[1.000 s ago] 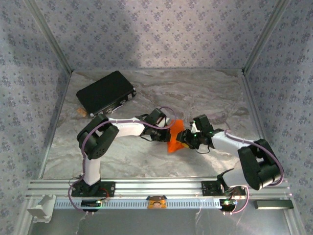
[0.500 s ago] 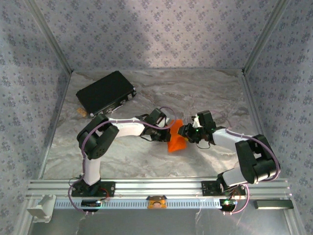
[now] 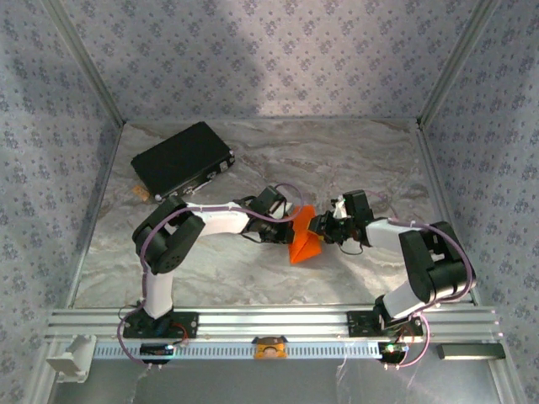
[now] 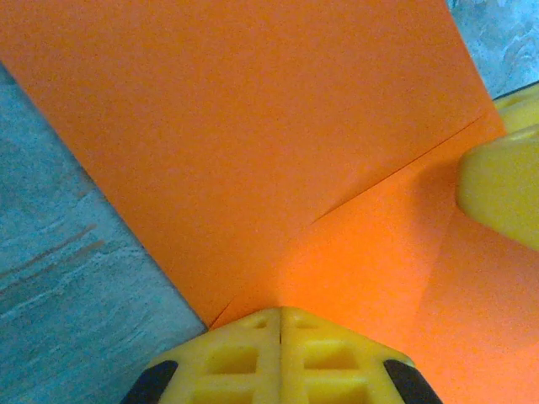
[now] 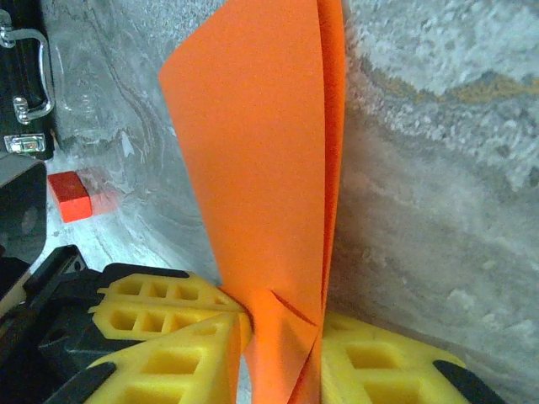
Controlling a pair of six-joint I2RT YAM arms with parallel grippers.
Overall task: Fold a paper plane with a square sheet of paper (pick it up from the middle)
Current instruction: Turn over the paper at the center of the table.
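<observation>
- A black case (image 3: 181, 158) lies at the far left of the table (image 3: 354, 160), right beside the left arm.
- A small red block (image 5: 69, 195) sits on the table just beside the case.
- The left arm reaches in from the left, towards the middle of the table.
- The left gripper (image 4: 282, 324) is clenched on the paper (image 3: 303, 241). Its two yellow fingers are pressed together over a corner where the creases meet.
- The paper is bright orange and folded. It is held between the two grippers at the middle of the table, a little towards the near side.
- From above, the paper hangs down and towards the near edge from where the two grippers meet.
- In the left wrist view a diagonal crease runs from the left gripper's fingers up towards the right.
- The right gripper (image 5: 282, 330) comes in from the right, and the folded paper stands on edge between its fingers.
- One yellow finger lies against each face of the paper, with a narrow gap between them that the paper fills. I cannot tell whether they are clamped tight.
- The two grippers are just beside each other, and their fingers touch the same stretch of paper.
</observation>
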